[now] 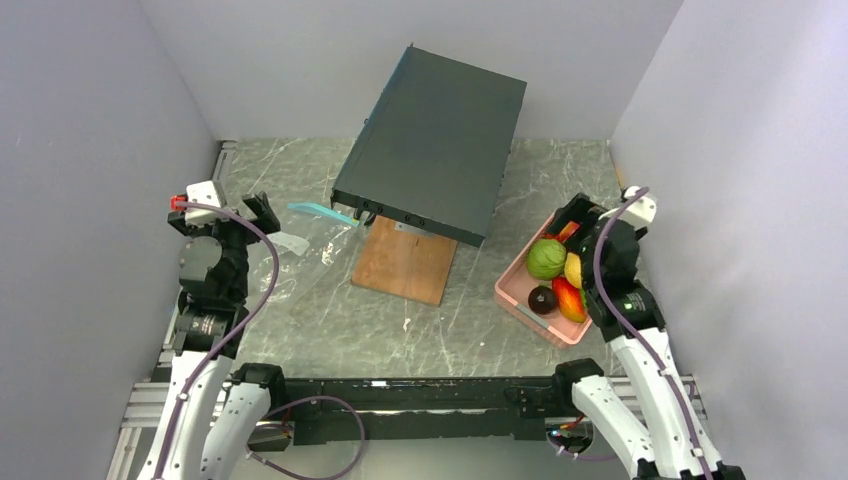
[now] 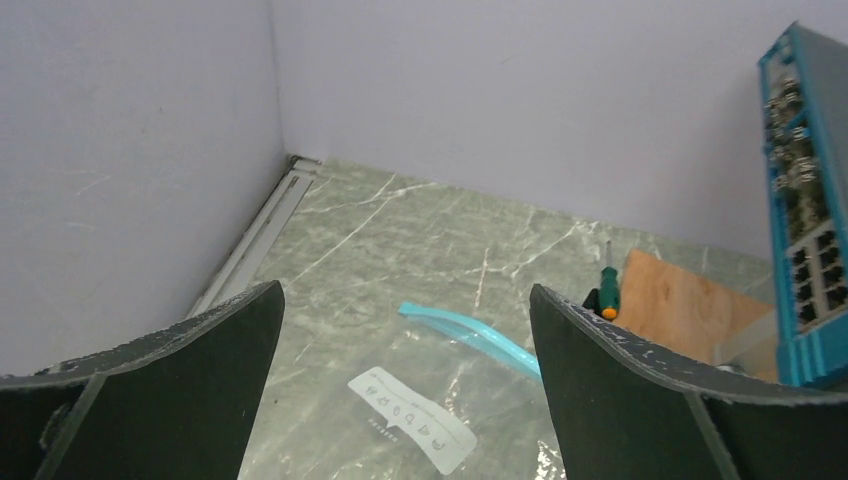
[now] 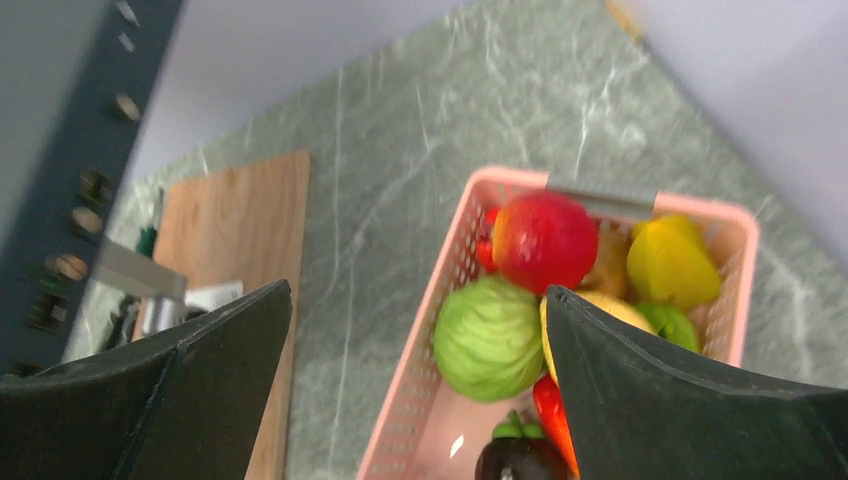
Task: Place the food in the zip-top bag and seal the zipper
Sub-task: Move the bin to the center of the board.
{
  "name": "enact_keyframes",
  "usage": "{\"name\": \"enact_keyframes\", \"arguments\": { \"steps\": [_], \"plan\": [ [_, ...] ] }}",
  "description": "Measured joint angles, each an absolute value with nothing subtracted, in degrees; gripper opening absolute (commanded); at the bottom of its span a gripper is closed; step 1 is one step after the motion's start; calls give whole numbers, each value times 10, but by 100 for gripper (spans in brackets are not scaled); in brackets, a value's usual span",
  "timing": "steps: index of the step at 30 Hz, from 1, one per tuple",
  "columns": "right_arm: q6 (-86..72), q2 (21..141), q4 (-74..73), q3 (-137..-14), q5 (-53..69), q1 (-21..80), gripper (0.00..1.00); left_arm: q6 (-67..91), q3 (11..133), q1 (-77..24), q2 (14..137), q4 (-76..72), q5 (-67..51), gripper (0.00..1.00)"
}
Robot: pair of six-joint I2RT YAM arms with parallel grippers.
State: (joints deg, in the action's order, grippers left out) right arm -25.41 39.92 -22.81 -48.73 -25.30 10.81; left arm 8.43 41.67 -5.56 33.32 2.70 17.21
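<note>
The food (image 1: 556, 275) is all in the pink tray (image 1: 518, 300) on the right side of the table (image 1: 440, 330). None of it is in the bag. The right wrist view shows a red apple (image 3: 545, 240), a round green cabbage (image 3: 490, 338), a yellow pepper (image 3: 672, 262) and a dark purple piece (image 3: 520, 462). They are packed close and touch each other. The right gripper (image 3: 418, 290) hangs over the tray with its two fingers wide apart. It holds nothing.

The zip-top bag (image 2: 450, 395) lies flat on the left side of the table, well apart from the tray. It is clear, so it is hard to see from above. Its zipper (image 2: 470, 333) is a thin teal strip along the far edge of the bag. I cannot tell if the zipper is pressed shut or not. A white label (image 2: 412, 418) is on the bag, nearer to the arm than the zipper. The left gripper (image 2: 405, 295) is above the bag. Its fingers are spread wide, it holds nothing, and it does not touch the bag.

Between the bag and the tray a wooden board (image 1: 405, 262) lies on the table. A big dark box (image 1: 435, 140) sits tilted over the far end of the board. A small screwdriver (image 2: 605, 290) with a green and orange handle lies just beside the board, on the bag's side.
</note>
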Motion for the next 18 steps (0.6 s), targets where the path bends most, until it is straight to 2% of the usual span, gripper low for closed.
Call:
{"name": "enact_keyframes", "arguments": {
  "steps": [5,10,13,15,18],
  "plan": [
    [-284,402,-215,-389,-189,108,100,87,422,-58,348,48,208,99],
    [-303,418,-172,-311,-62,108,100,94,434,-58,364,68,237,99],
    [-343,409,-79,-236,34,118,100,100,439,-58,370,74,249,99],
    [-368,407,-26,-194,62,152,100,103,440,-59,372,80,255,99],
    [-394,417,39,-155,63,262,100,103,440,-60,372,83,259,99]
  ]
}}
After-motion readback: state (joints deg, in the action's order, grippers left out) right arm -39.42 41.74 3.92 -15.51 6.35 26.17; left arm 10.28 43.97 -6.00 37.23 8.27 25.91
